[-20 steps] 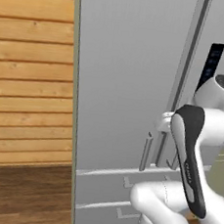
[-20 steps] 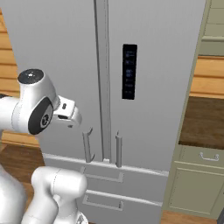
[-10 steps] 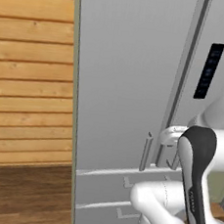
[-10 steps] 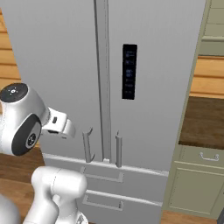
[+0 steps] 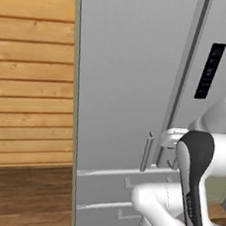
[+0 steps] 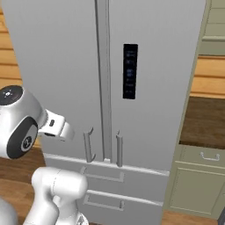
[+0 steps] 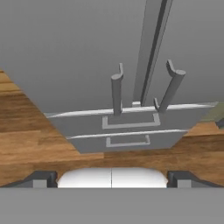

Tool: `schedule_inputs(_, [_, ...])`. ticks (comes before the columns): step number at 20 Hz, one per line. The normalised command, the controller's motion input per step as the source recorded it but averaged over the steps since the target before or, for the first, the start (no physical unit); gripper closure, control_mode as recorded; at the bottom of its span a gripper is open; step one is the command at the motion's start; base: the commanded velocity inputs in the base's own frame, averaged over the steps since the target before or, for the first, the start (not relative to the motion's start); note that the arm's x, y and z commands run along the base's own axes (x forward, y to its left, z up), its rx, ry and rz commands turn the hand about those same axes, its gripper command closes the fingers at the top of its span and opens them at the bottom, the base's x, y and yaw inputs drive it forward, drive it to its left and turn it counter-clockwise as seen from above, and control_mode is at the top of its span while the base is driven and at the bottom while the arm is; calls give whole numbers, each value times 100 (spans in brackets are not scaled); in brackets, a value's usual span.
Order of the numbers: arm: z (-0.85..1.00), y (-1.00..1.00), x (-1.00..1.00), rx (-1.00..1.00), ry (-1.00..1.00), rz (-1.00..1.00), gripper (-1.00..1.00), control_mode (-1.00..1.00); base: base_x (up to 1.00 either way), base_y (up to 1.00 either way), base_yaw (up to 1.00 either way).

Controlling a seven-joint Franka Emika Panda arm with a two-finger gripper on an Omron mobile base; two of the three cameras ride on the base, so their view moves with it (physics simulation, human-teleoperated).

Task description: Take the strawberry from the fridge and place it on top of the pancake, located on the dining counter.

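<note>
**A:** So where's everything sitting right now?

**B:** The fridge is dead ahead with both doors closed. The two bar handles, left handle and right handle, stand on either side of the center seam, with a narrow gap between them. Below those are two drawers, the upper drawer and the lower drawer, both pushed in flush. There's a dark control panel on the right door.

**A:** And the strawberry?

**B:** Can't see it, the doors are closed, so I can't tell where it is in there.

**A:** What about the pincer?

**B:** In the hand view the two dark tips sit way out at the bottom corners, the left fingertip and the right one near the other corner, so the pincer is spread wide with nothing in it. It's well back from the handles, not touching anything.

**A:** Room to move?

**B:** Decent. The left side of the fridge ends at a sharp vertical edge, with a wood plank wall and bare plank floor beyond it. On the right there's a pale green cabinet right up against the fridge side, so that side's tighter. The arm is bent in front of the lower part of the right door.
</note>
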Motion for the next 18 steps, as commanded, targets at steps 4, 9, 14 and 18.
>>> schedule_inputs(4, [0, 0, 0, 0, 0, 0, -100, 100, -84, -22, -2])
schedule_inputs(9, [0, 0, 0, 0, 0, 0, -100, 100, -12, -17, -1])
schedule_inputs(14, [0, 0, 0, 0, 0, 0, -100, 100, 41, -36, 2])
schedule_inputs(18, [0, 0, 0, 0, 0, 0, -100, 100, 3, -3, 0])
